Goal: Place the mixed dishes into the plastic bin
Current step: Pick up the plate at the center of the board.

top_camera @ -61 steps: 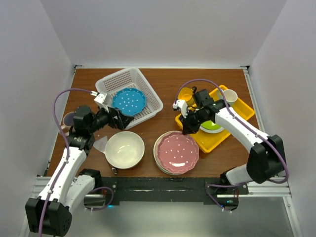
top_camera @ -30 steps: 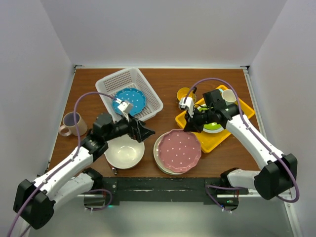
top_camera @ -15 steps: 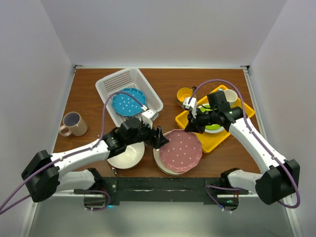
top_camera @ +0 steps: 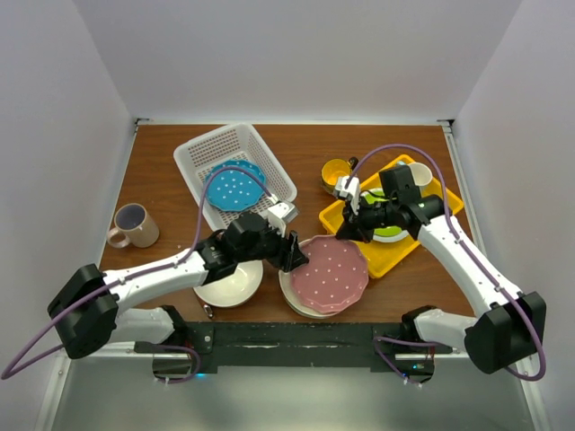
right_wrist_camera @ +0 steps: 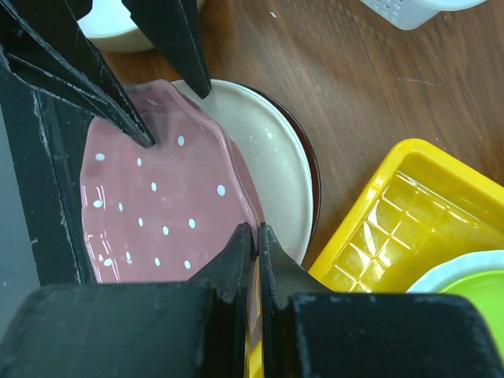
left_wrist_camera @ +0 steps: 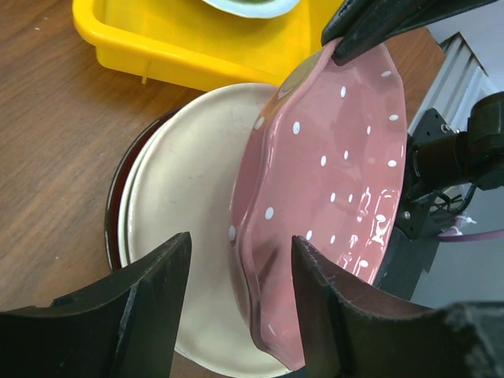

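The pink dotted plate (top_camera: 332,269) is tilted up off a cream-pink plate (left_wrist_camera: 189,205), which lies in a dark red-rimmed bowl (left_wrist_camera: 114,213). My right gripper (top_camera: 349,232) is shut on the pink plate's right rim (right_wrist_camera: 254,232). My left gripper (top_camera: 296,254) straddles the opposite rim (left_wrist_camera: 241,237); it is open, with a gap on each side of the rim. The white plastic bin (top_camera: 199,153) stands at the back left with the blue dotted plate (top_camera: 235,189) inside. The large cream bowl (top_camera: 226,280) lies under my left arm.
A pinkish mug (top_camera: 132,224) stands at the far left and a yellow mug (top_camera: 337,171) behind the yellow tray (top_camera: 395,256). The tray holds a lime-green plate (top_camera: 388,232) and a white cup (top_camera: 418,175).
My left arm swung from the bin across the cream bowl to the pink plate, and its jaws narrowed around the rim. My right gripper raised the plate's right edge and holds it.
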Available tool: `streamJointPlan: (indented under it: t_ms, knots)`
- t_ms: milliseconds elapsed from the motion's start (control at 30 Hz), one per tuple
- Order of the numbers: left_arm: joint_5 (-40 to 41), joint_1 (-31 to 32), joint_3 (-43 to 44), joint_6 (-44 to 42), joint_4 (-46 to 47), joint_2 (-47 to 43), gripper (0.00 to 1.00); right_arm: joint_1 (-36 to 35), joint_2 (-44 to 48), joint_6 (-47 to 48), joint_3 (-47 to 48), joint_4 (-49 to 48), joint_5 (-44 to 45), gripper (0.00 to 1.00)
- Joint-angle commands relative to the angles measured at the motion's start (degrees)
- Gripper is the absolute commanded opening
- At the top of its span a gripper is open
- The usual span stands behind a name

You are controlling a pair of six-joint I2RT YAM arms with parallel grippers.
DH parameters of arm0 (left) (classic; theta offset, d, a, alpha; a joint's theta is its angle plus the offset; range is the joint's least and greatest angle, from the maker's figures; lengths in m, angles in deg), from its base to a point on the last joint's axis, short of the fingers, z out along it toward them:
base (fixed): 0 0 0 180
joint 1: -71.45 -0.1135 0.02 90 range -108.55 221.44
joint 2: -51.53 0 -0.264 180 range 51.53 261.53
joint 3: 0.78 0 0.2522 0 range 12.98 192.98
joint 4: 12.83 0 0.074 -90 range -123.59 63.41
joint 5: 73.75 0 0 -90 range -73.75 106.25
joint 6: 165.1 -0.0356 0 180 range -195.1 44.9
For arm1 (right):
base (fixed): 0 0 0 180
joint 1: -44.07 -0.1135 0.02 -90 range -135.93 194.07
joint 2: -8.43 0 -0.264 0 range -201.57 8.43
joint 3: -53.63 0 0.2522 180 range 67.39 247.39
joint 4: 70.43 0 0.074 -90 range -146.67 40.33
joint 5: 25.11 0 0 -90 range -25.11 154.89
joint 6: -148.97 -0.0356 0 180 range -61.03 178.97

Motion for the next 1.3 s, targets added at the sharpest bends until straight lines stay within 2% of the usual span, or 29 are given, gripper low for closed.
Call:
streamJointPlan:
  t_ms: [0,133,333,600,733,767,867,967,1000,1100,1267]
  knots:
    - [-4.2,0.28,2.39,-1.02,3.05,0.98,0.53,0.52,2.59,0.03,0.47,-3.92,-4.11,0.0]
    - [-5.08,0.28,2.47,-0.75,3.67,1.42,0.38,0.78,2.51,-0.06,0.47,-4.0,-4.54,0.0]
    - [-4.03,0.28,3.26,-0.84,3.14,1.16,0.01,0.96,2.77,0.2,0.12,-3.92,-5.51,0.0]
    - [-0.34,0.19,2.83,0.65,2.79,-4.38,0.0,3.42,4.17,0.38,-0.23,-3.48,-7.88,0.0]
    - [1.41,-0.33,1.86,2.32,2.88,-7.8,0.0,5.26,5.14,0.56,-0.75,-2.86,-9.99,0.15]
    - [1.59,-0.33,1.77,2.67,2.88,-9.38,0.0,5.87,5.4,0.64,-0.84,-2.69,-10.26,0.26]
    - [2.47,-0.86,1.6,3.99,2.18,-12.19,0.0,6.93,6.98,0.56,-1.37,-2.6,-11.4,0.41]
    - [3.44,-1.12,1.51,4.96,1.39,-14.83,0.0,8.68,8.65,0.73,-1.98,-2.51,-13.59,0.52]
    - [3.7,-1.39,1.51,5.31,0.86,-15.36,0.0,9.04,9.09,0.82,-2.07,-2.34,-14.03,0.6]
    - [4.58,-1.91,1.42,5.58,-0.28,-17.3,0.0,10.62,10.67,0.82,-2.78,-2.42,-15.44,0.74]
    - [5.72,-2.97,2.38,4.88,-3.52,-19.59,0.0,12.21,12.08,0.99,-3.3,-2.42,-16.41,0.85]
